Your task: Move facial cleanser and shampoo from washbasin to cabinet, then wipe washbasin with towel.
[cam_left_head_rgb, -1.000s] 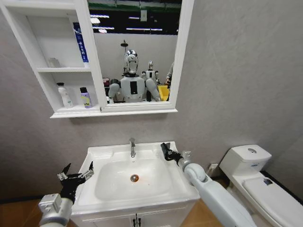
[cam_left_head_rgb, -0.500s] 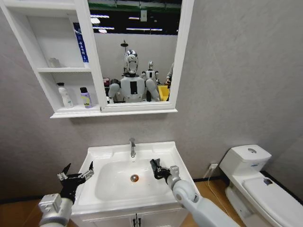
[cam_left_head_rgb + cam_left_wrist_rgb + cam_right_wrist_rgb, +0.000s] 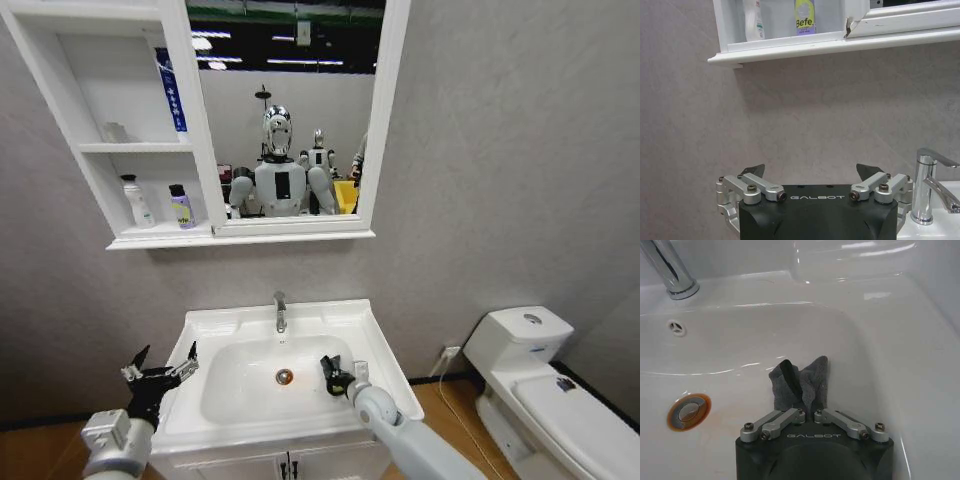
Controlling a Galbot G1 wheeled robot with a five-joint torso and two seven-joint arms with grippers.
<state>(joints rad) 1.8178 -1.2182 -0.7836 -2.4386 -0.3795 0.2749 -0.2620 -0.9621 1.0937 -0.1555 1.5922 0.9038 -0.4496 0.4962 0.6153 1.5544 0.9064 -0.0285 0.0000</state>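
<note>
One towel (image 3: 801,382), seemingly upright, pinched by right end effector (image 3: 809,414) in washbasin (image 3: 240,385); left end effector (image 3: 810,174) spread.

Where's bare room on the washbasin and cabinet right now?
Washbasin rim is bare both sides of the tap. In the bowl, right gripper holds the towel right of the drain. Cabinet bottom shelf carries two bottles.
</note>
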